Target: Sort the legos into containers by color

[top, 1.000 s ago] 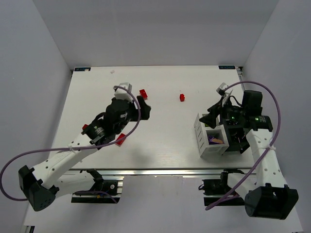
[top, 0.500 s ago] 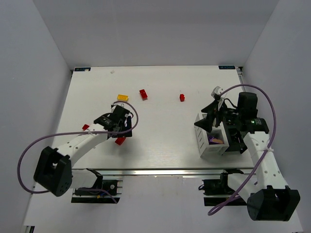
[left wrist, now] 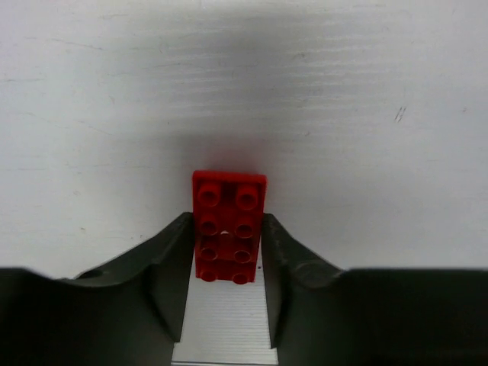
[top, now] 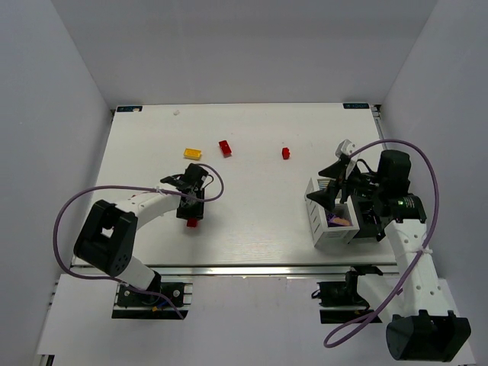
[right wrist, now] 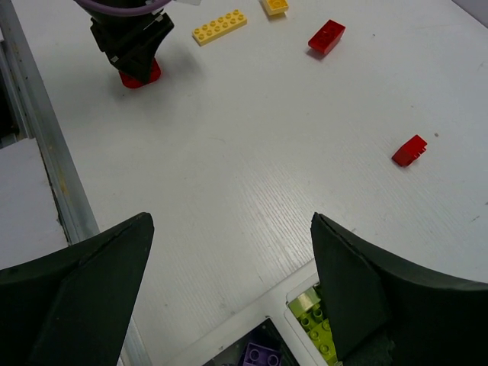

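A red two-by-four lego (left wrist: 229, 200) lies on the white table near its front edge. My left gripper (left wrist: 227, 223) points down over it, and its dark fingers (left wrist: 171, 255) press against both long sides. The top view shows the same lego (top: 192, 223) poking out under that gripper (top: 190, 213). My right gripper (right wrist: 229, 293) hangs wide open above the containers' (top: 328, 236) far edge, holding nothing. Lime green legos (right wrist: 316, 329) fill one white compartment, and a purple piece (right wrist: 261, 357) lies in another. Loose red legos (top: 225, 147) (top: 286, 153) and a yellow one (top: 193, 153) lie farther back.
The right wrist view shows a long yellow plate (right wrist: 219, 27), a second yellow piece (right wrist: 274, 6) and two red wedges (right wrist: 326, 36) (right wrist: 409, 150). An aluminium rail (right wrist: 46, 145) runs along the table's near edge. Purple cables loop off both arms.
My left gripper came down and toward the near edge onto the red lego, and its jaws closed in on it. The right gripper shifted slightly over the containers.
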`<action>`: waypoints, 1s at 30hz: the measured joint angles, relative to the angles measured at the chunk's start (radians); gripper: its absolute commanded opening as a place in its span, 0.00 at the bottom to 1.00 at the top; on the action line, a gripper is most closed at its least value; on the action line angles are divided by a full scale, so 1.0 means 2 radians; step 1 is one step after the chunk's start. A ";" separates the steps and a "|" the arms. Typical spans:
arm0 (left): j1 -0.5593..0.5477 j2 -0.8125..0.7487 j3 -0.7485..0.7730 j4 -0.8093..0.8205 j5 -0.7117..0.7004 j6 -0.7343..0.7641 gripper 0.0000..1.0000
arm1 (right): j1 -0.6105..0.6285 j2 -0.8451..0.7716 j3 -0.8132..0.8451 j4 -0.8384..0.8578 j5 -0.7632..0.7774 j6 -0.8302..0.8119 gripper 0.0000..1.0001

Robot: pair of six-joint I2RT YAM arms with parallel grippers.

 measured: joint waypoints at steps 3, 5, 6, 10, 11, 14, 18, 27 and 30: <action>0.003 0.000 0.000 0.005 0.008 0.004 0.32 | -0.002 -0.002 0.000 0.000 0.002 0.000 0.89; 0.006 -0.001 0.000 0.006 0.013 0.006 0.25 | -0.002 -0.003 -0.001 0.001 0.002 0.000 0.89; 0.006 -0.002 0.000 0.007 0.016 0.006 0.23 | -0.003 -0.004 -0.003 0.002 0.002 0.001 0.89; 0.006 -0.019 0.001 0.017 0.049 0.014 0.06 | -0.014 -0.012 -0.010 0.017 0.024 0.025 0.78; 0.005 -0.030 0.002 0.026 0.071 0.019 0.04 | -0.019 -0.014 -0.010 0.024 0.036 0.038 0.73; 0.000 -0.076 0.004 0.087 0.173 0.037 0.02 | -0.034 -0.010 -0.007 0.042 0.066 0.079 0.47; -0.017 -0.095 0.025 0.204 0.302 0.045 0.01 | -0.051 0.017 0.021 0.039 0.086 0.126 0.05; -0.093 0.044 0.141 0.435 0.435 0.063 0.01 | -0.087 0.085 0.162 -0.021 0.079 0.187 0.62; -0.113 0.092 0.181 0.465 0.443 0.081 0.01 | -0.092 0.102 0.175 -0.045 0.057 0.188 0.67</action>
